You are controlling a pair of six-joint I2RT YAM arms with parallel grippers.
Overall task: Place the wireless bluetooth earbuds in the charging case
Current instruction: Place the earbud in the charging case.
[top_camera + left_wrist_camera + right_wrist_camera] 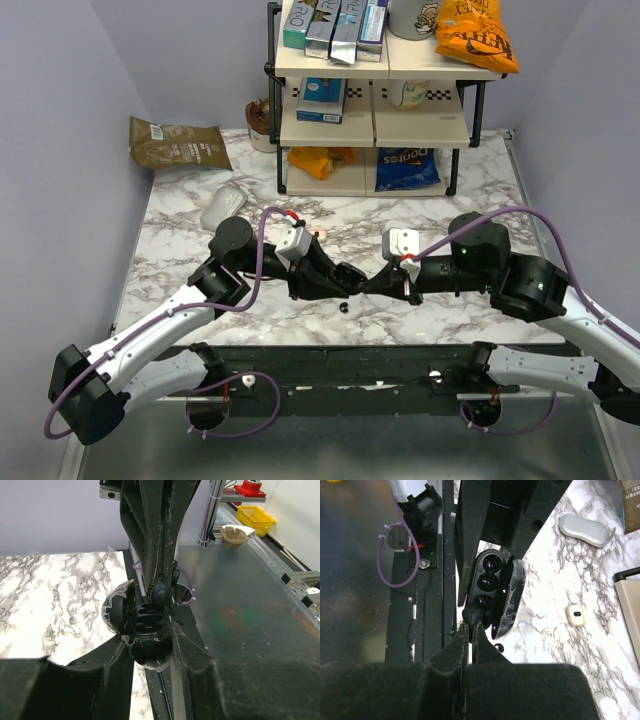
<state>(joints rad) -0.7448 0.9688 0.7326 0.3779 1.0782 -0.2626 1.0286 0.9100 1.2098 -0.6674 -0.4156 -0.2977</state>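
The black charging case [148, 624] is held above the table's near edge, with its lid [116, 612] swung open to the left and its sockets showing. My left gripper [150, 647] is shut on the case's lower body. My right gripper [471, 628] is shut on one glossy black earbud [473, 614], which sits at the near end of the case [487, 579], beside the open lid [510, 598]. That same earbud [160, 591] shows a blue dot just above the sockets. A second earbud [499, 647] lies loose on the marble under the case, and it is also visible as a small black earbud [343, 307] from above.
A shelf rack [375, 110] with snack bags and boxes stands at the back. A brown bag [175, 142] lies at the back left and a grey oval pouch [222, 208] in front of it. A small white device [576, 615] rests on the marble table [470, 200].
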